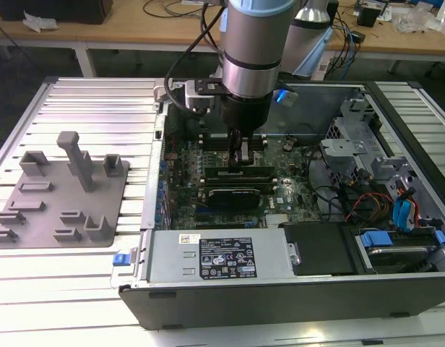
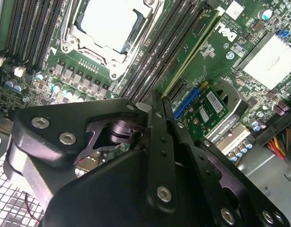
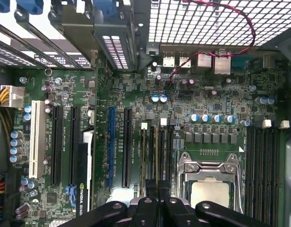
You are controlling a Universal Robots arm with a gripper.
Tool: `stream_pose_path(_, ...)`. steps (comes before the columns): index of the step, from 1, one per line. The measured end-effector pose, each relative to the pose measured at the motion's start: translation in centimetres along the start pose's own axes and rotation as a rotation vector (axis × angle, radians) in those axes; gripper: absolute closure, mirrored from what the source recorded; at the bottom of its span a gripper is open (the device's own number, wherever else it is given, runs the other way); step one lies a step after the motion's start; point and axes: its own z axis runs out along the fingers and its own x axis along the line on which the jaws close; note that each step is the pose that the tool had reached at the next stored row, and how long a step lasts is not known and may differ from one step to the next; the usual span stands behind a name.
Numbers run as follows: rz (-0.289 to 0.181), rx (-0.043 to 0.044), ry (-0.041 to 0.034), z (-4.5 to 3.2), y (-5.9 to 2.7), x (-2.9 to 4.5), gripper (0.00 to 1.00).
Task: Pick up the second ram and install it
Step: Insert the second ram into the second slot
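Note:
My gripper (image 1: 240,160) is low inside the open computer case, with its fingers pressed together and the second ram held between them. In both wrist views the gripper (image 2: 158,108) (image 3: 157,191) has its tips down over the memory slots (image 3: 155,151) beside the silver processor (image 2: 110,21). One long green ram stick (image 2: 192,47) stands seated in a slot, just to the side of the fingertips. The fingers hide what lies directly beneath them, so I cannot tell whether the second ram is in its slot.
The black expansion card (image 1: 237,194) sits in the motherboard on the near side of the gripper. The power supply (image 1: 222,256) lies along the case's front wall. Drive bays and cables (image 1: 396,210) fill the exterior view's right. A grey fixture plate (image 1: 60,195) lies outside the case on the exterior view's left.

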Motion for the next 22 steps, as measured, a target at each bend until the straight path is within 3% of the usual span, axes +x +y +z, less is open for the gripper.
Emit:
stream_pose_path(5, -0.001, 0.0124, 0.0000, 0.30, 0.02, -0.01, 0.91)
stream_pose_path(15, 0.037, 0.0127, -0.0012, 1.73, -0.05, -0.57, 0.91)
stream_pose_path(22, 0.037, 0.0128, -0.0015, 1.81, -0.10, -0.67, 0.91)
